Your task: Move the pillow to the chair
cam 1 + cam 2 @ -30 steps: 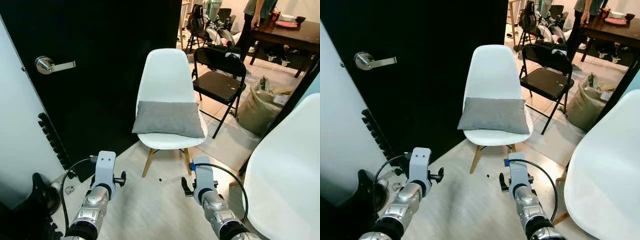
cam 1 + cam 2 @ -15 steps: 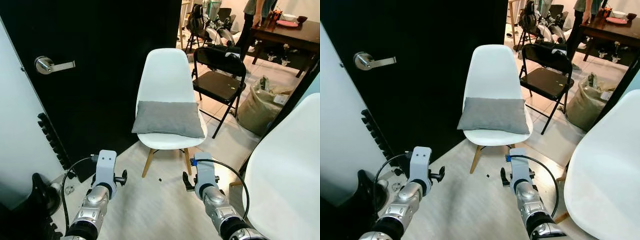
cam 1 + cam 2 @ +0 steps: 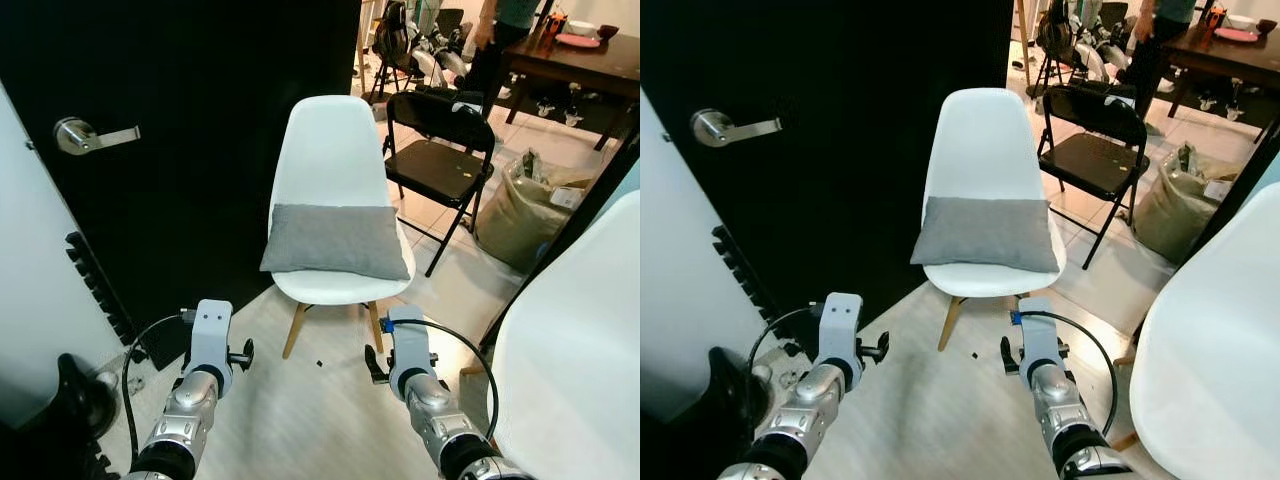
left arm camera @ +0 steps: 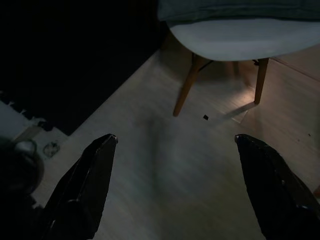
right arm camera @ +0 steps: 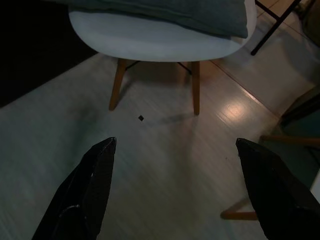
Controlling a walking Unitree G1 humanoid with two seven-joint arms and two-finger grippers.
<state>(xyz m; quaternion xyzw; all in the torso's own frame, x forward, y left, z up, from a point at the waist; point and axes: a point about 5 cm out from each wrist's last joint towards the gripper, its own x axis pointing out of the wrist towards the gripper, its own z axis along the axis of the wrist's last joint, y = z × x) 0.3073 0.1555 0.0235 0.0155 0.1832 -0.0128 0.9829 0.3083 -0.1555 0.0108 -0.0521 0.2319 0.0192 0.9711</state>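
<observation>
The grey pillow (image 3: 336, 240) already lies across the white chair (image 3: 340, 160); left gripper (image 4: 175, 190) and right gripper (image 5: 175, 190) hang released, empty, well above the floor (image 3: 310, 410); best to back away slowly without touching the chair legs.

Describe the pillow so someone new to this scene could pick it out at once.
Start at the big black door with the silver lever handle. Just in front of it stands a white shell chair on wooden legs. The pillow lies across its seat: a grey fabric rectangle, the only soft item among the hard chairs nearby.
</observation>
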